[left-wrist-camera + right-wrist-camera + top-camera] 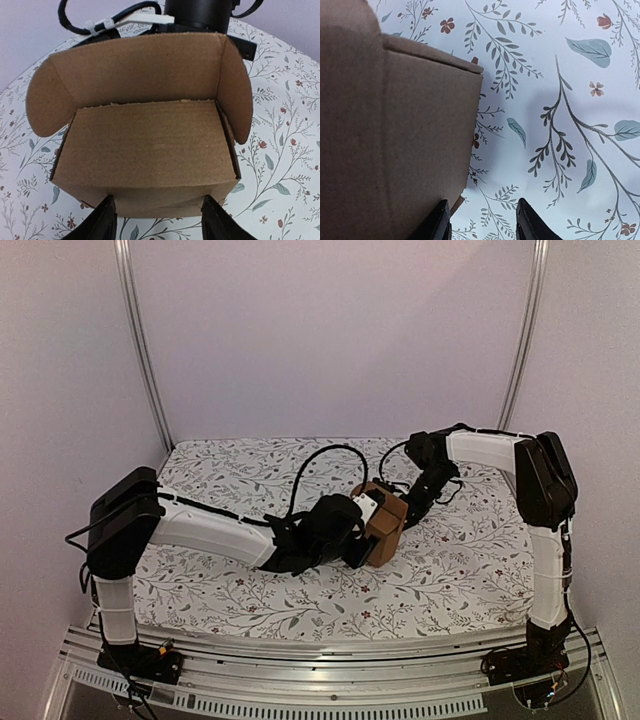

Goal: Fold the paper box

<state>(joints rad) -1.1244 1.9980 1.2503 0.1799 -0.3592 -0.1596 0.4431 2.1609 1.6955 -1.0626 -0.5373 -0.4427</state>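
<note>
The paper box [385, 522] is folded up into a small brown cube on the floral cloth in the middle of the table. In the left wrist view the paper box [150, 155] has its lid flap standing up at the far side, with a rounded ear flap on each side. My left gripper [159, 219] is open, its fingertips [106, 220] spread wide against the box's near lower edge. My right gripper [482, 222] is open beside the box's far side [395, 140], its left finger [439, 222] at the box's edge and its right one over bare cloth.
The floral tablecloth [470, 560] covers the table. Metal frame posts [140, 350] stand at the back corners before white walls. Both arms meet at the box, the left gripper [362, 538] on its near-left side and the right gripper [410, 510] on its far-right side.
</note>
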